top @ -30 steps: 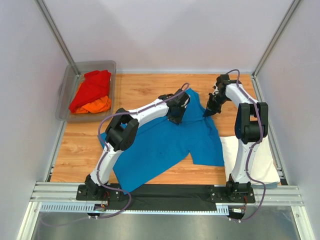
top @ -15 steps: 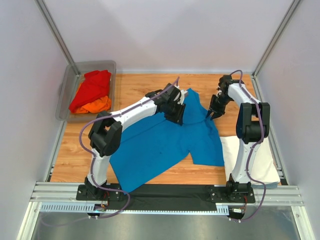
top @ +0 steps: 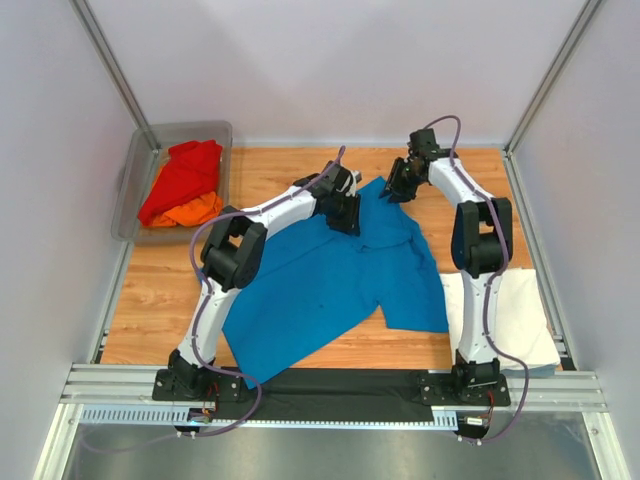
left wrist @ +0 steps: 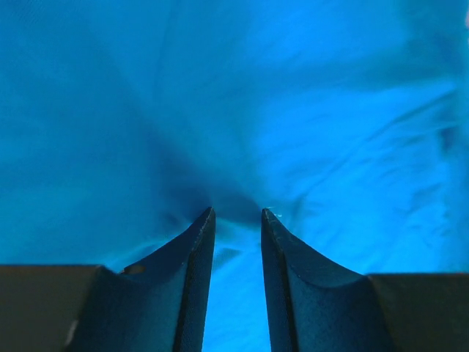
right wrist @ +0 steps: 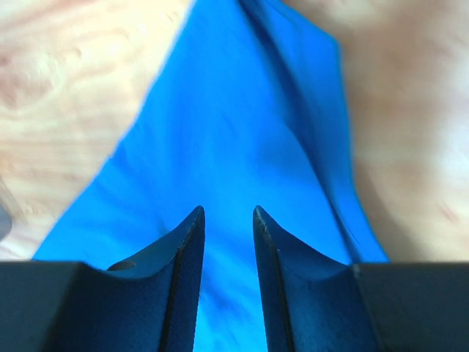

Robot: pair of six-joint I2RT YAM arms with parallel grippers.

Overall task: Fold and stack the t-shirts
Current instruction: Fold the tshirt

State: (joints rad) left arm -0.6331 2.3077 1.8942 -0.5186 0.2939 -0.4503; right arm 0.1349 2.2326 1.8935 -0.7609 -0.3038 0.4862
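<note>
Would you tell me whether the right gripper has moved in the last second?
Yes. The right gripper moved left and toward the table's far edge, over the blue t-shirt.

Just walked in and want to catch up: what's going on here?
Two robot arms are working on a blue shirt spread on the table. The left gripper and right gripper are each part open over its far edge. A white shirt lies flat at the right; a red shirt and an orange shirt sit in the tub.
</note>
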